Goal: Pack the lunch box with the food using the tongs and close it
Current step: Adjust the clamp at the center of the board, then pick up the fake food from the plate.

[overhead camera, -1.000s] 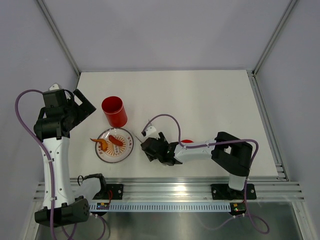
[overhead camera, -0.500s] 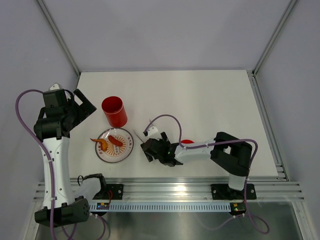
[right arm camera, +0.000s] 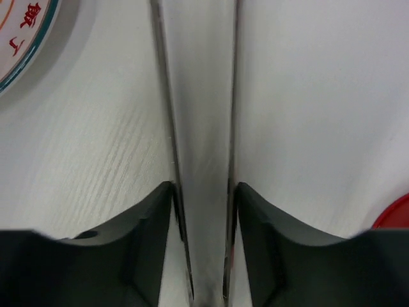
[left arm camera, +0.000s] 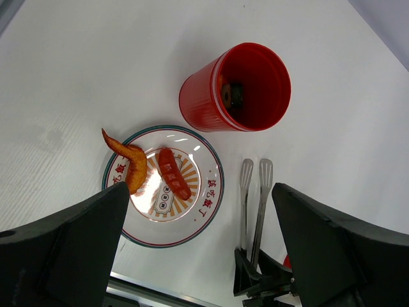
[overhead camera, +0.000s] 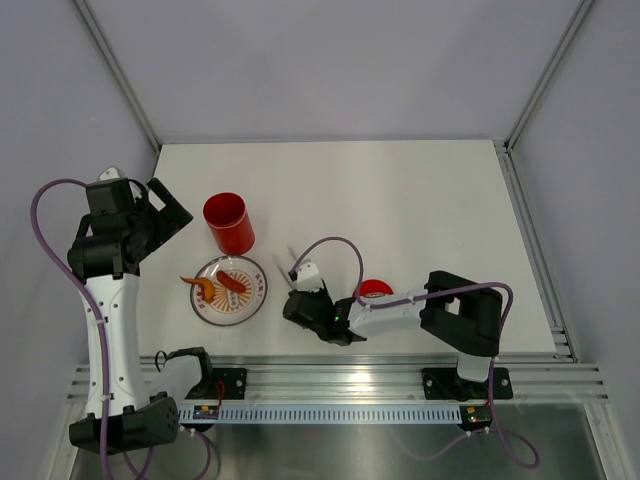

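Observation:
The lunch box (overhead camera: 228, 222) is a tall red cup standing open; in the left wrist view the lunch box (left arm camera: 236, 86) has a dark piece of food (left arm camera: 232, 94) inside. Its red lid (overhead camera: 374, 289) lies flat beside the right arm. An orange shrimp (left arm camera: 131, 163) and a sausage (left arm camera: 174, 173) rest on the patterned plate (left arm camera: 208, 192). The silver tongs (left arm camera: 254, 192) lie right of the plate. My right gripper (right arm camera: 201, 192) is closing on the tongs (right arm camera: 167, 128), a finger against each arm. My left gripper (left arm camera: 201, 256) hangs open, high above the plate.
The plate (overhead camera: 229, 310) sits near the front edge, just in front of the lunch box. The right arm (overhead camera: 400, 310) lies low across the table front, with the lid next to it. White walls and metal rails border the table.
The right gripper has slid forward along the tongs and is closing onto their two arms. The lid shows more beside the arm. The left arm has not moved.

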You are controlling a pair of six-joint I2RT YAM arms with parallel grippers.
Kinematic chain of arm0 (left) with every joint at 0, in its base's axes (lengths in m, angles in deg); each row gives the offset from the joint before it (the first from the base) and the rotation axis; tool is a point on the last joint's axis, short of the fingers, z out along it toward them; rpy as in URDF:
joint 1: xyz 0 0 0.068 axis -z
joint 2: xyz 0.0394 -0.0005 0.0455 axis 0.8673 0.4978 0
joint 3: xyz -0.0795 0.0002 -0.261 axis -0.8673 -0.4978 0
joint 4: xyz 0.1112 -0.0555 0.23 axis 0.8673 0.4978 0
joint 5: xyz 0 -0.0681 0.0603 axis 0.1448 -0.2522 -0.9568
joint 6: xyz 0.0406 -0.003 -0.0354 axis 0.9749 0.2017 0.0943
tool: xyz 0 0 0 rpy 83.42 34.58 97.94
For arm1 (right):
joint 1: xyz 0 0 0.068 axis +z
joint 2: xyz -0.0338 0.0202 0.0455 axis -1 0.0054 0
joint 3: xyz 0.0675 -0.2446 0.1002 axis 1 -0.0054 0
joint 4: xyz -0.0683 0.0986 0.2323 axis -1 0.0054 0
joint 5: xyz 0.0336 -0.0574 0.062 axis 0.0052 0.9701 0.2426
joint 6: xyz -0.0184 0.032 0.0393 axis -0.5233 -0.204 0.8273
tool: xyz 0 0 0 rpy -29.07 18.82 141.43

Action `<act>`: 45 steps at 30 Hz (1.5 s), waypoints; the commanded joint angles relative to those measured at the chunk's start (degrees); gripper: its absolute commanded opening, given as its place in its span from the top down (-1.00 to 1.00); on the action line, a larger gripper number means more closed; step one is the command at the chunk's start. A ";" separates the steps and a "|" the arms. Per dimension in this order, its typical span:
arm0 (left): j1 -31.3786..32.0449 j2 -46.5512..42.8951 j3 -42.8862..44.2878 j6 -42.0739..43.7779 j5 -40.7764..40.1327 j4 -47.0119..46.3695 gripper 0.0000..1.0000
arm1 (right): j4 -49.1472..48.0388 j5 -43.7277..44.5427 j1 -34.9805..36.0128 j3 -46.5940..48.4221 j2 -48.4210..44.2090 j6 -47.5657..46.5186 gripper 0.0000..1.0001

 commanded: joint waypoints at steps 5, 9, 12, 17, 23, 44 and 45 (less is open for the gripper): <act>-0.22 -0.61 -0.24 -0.28 1.60 -2.35 -0.98 | 6.37 2.40 -1.46 -1.17 -5.88 -1.88 0.52; -0.22 -0.96 -0.42 -0.19 1.60 -2.26 -0.98 | 9.60 -0.15 -4.45 0.06 -13.34 -6.18 0.70; -0.31 -1.05 -0.42 -0.11 1.60 -2.26 -0.98 | 14.95 -5.85 -6.82 3.56 -16.43 -10.13 0.71; -0.22 -1.14 -0.59 -0.10 1.51 -2.35 -0.98 | 26.56 -20.77 -10.16 14.17 -18.02 -14.54 0.72; -0.31 -1.23 -0.68 -0.10 1.42 -2.52 -0.98 | 48.97 -29.85 -10.87 31.42 -11.54 -16.04 0.66; -0.22 -0.61 -0.24 0.07 1.16 -2.44 -0.98 | 55.67 -31.62 -7.98 48.92 -0.55 -14.63 0.47; -0.22 -0.61 0.02 0.16 0.90 -2.18 -0.98 | 55.67 -31.18 -7.62 49.54 0.16 -14.72 0.46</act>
